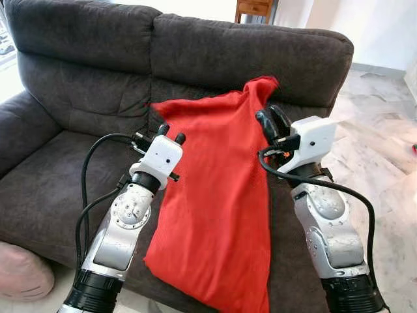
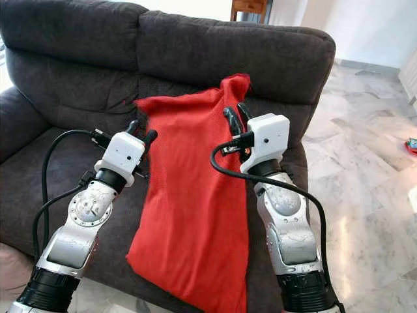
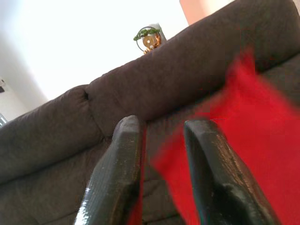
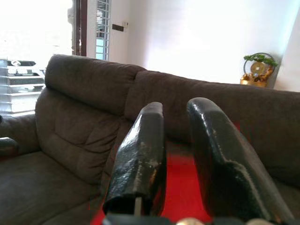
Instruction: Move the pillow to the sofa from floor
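**Red pillow held up against the sofa, one gripper on each side**

We see the red pillow [image 1: 215, 215], limp and flat like a cloth cover, hanging in front of the dark grey sofa [image 1: 85, 72]. Its upper edge lies against the lower part of the backrest, with one corner peaking up in front of the middle of the right back cushion. Its lower end drapes over the front edge of the seat and hangs below it.

Left gripper [image 1: 171, 134] sits at the pillow's upper left edge. In the left wrist view its fingers [image 3: 117, 173] stand a narrow gap apart with red fabric between and behind them; the view is blurred there, and we cannot tell whether they actually pinch the cloth.

Right gripper [image 1: 272, 121] is at the pillow's upper right edge, just below the peaked corner. In the right wrist view its fingers [image 4: 140, 164] are close together, a thin slit between them, red cloth showing beneath. We cannot tell whether they are pinching it.

Black cables loop from both wrists. A pale pink cushion [image 1: 23, 274] lies on the floor by the sofa's left front corner. Marble floor [image 1: 384, 143] runs off to the right.
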{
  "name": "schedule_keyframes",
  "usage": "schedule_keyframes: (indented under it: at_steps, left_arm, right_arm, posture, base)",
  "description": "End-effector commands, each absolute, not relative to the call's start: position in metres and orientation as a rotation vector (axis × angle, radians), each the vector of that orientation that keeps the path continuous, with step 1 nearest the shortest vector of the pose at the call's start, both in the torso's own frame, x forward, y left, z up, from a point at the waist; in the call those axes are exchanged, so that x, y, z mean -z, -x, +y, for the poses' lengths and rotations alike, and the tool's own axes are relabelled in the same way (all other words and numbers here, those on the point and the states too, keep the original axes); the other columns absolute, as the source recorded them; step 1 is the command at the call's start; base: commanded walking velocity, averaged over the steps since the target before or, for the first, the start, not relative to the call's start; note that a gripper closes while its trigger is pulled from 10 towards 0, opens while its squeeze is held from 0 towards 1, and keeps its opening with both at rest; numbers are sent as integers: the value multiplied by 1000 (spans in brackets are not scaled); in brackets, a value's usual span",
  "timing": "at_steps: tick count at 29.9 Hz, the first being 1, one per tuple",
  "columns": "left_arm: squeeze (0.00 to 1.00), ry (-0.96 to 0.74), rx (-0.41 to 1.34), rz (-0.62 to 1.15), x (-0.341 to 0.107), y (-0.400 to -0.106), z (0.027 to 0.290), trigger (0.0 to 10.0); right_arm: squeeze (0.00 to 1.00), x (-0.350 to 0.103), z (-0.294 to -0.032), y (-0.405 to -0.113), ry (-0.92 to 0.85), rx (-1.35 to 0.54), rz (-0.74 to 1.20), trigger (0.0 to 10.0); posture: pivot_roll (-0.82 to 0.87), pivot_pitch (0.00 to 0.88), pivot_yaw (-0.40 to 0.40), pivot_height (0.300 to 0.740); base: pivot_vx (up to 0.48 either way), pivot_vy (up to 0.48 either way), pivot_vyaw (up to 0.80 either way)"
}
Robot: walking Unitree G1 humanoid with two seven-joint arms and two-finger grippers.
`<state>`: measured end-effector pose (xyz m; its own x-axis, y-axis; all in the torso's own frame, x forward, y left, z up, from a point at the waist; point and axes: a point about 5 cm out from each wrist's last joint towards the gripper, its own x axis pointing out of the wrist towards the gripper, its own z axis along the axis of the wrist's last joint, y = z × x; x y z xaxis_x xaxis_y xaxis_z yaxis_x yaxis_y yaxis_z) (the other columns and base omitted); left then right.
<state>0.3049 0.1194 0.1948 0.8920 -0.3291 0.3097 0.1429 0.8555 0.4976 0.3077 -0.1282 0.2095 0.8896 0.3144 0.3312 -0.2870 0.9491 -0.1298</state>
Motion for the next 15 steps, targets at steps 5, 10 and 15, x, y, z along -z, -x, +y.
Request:
schedule_keyframes:
  at_steps: [5, 10, 15]
  left_arm:
    - [0, -508, 262, -291, -166, -306, 125, 10000]
    - [0, -492, 213, -134, -126, -303, 151, 10000]
    - [0, -475, 164, 47, -82, -291, 175, 10000]
  right_arm:
    - [0, -183, -178, -316, 138, -11, -242, 10000]
    - [0, -138, -241, -305, 192, 279, -71, 10000]
    - [0, -85, -281, -278, 250, 434, 135, 10000]
  posture:
    - [-33, 68, -48, 740]
    - [-35, 66, -47, 740]
    - [-32, 63, -42, 740]
  base:
    - [0, 0, 0]
    - [0, 0, 0]
    - [0, 0, 0]
